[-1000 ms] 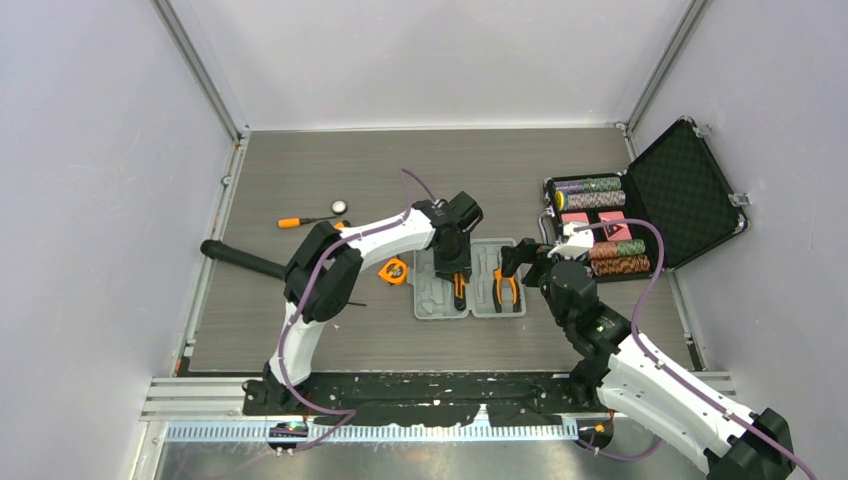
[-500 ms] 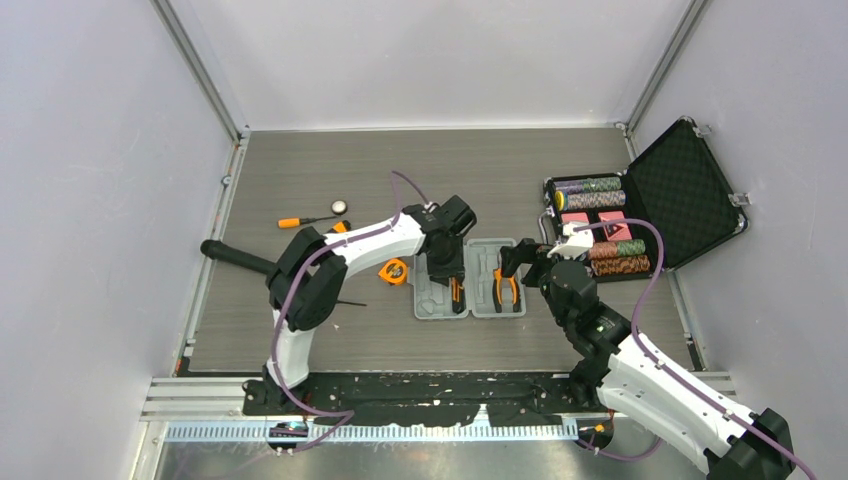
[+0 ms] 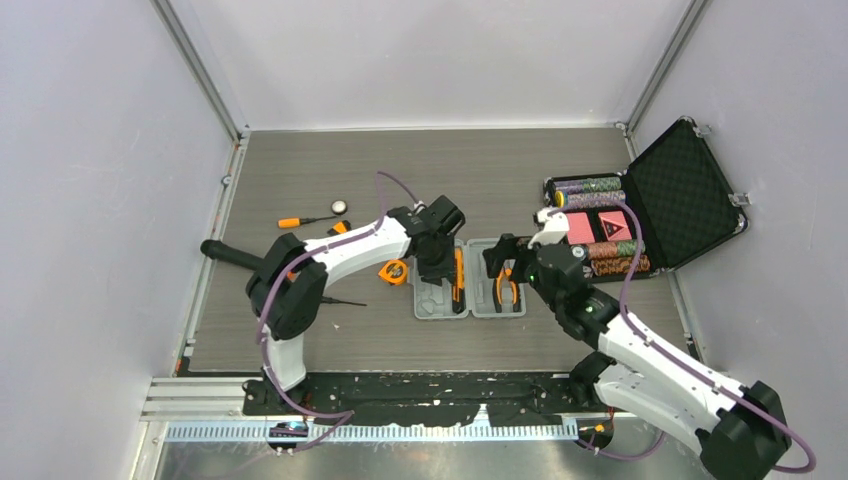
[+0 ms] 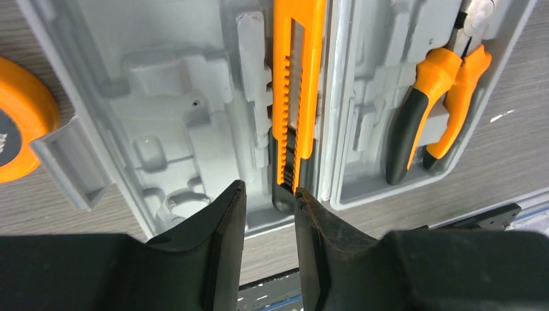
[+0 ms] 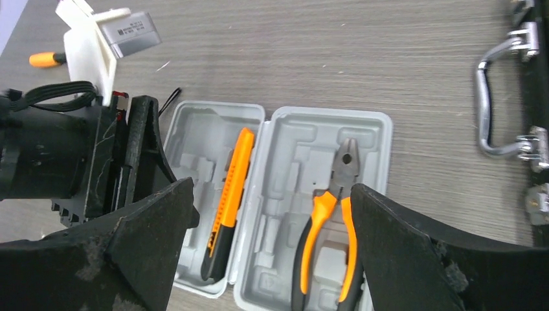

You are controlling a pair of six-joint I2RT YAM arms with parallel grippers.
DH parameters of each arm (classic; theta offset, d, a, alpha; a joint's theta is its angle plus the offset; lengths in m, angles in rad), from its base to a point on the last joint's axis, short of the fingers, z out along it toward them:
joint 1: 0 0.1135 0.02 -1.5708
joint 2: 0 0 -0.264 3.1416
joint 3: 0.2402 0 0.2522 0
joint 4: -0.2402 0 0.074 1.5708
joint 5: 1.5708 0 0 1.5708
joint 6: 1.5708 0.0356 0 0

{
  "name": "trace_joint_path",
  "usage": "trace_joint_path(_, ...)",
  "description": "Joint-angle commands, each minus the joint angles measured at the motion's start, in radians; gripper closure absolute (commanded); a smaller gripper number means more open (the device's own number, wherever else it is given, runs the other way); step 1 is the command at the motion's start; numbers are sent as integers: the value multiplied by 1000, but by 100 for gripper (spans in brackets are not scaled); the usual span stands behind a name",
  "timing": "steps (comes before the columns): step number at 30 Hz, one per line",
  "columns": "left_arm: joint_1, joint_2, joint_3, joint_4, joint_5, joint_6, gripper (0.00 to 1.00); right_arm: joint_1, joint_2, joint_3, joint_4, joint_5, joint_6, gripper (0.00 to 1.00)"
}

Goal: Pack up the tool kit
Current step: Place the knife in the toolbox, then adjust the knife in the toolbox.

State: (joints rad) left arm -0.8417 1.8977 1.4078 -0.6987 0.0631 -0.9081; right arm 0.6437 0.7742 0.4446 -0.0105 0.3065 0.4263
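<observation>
Now the grey tool kit case (image 3: 470, 312) lies open on the bench (image 3: 330, 180), with a utility knife (image 4: 294, 78) in its left half and pliers (image 5: 345, 162) in its right. The left tool (image 4: 268, 189) hovers over the knife's near end, slightly spread, pinching nothing. The right tool (image 5: 272, 191) is spread wide above the pliers. 1 tape measure (image 3: 394, 270) sits just left of the case.

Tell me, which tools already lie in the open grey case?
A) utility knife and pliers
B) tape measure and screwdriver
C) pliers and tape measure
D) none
A: the orange utility knife lies in one half of the grey case, the pliers in the other, while the tape measure sits outside it.
</observation>
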Motion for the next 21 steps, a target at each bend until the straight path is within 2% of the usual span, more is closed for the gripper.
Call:
trace_joint_path(1,14,-120,-74,59,-1,27,66,-6,124,136,-60,-135,-18,8)
trace_joint_path(10,58,-294,-254,145,-16,73,67,-9,453,292,-172,-385,28,21)
trace_joint_path(15,97,-343,-318,174,-12,87,67,-9,572,327,-182,-443,43,27)
trace_joint_path(21,153,-397,-402,196,-8,94,68,-9,641,354,-187,-424,56,38)
